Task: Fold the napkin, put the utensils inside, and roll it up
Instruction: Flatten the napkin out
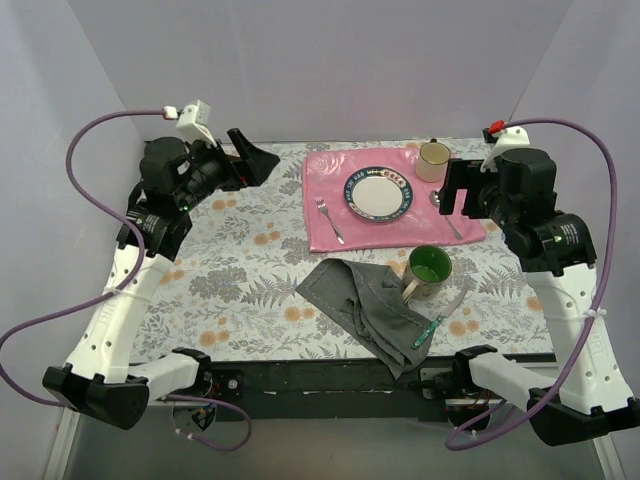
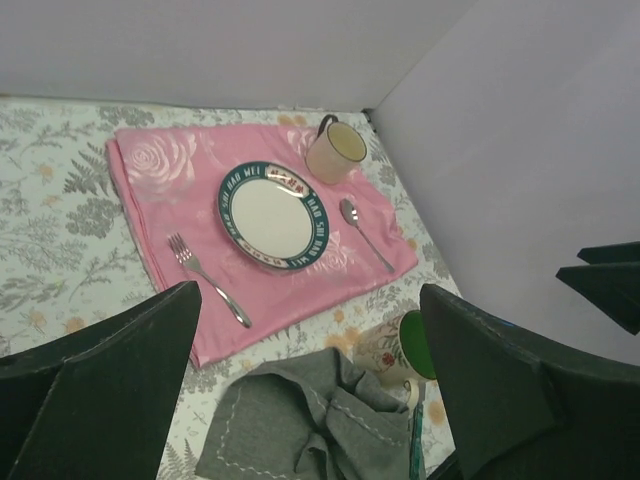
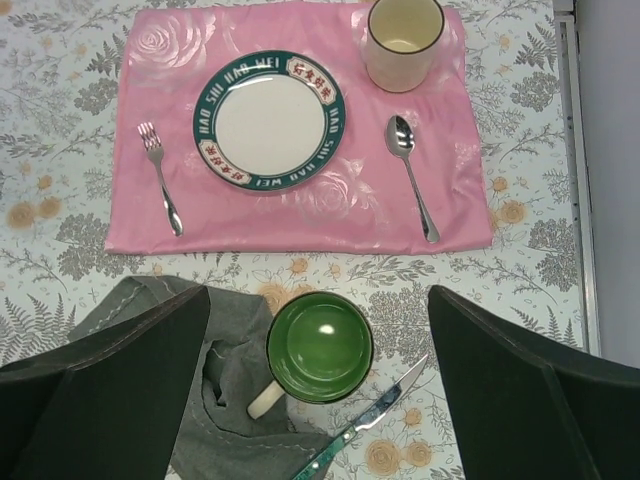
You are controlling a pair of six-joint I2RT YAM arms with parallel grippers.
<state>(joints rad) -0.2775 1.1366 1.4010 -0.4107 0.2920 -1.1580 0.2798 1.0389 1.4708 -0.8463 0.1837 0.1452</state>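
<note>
Closest to us from above lies the grey napkin [image 1: 372, 300], crumpled, a green mug [image 1: 428, 268] and knife [image 1: 438, 320] at its edge; we judge both must move before folding. Left wrist: the left gripper [image 2: 310, 300] hangs wide, empty, facing fork [image 2: 210, 282] and spoon [image 2: 368, 238]. Right wrist: the right gripper [image 3: 318, 300] gapes, empty, facing the mug.
</note>
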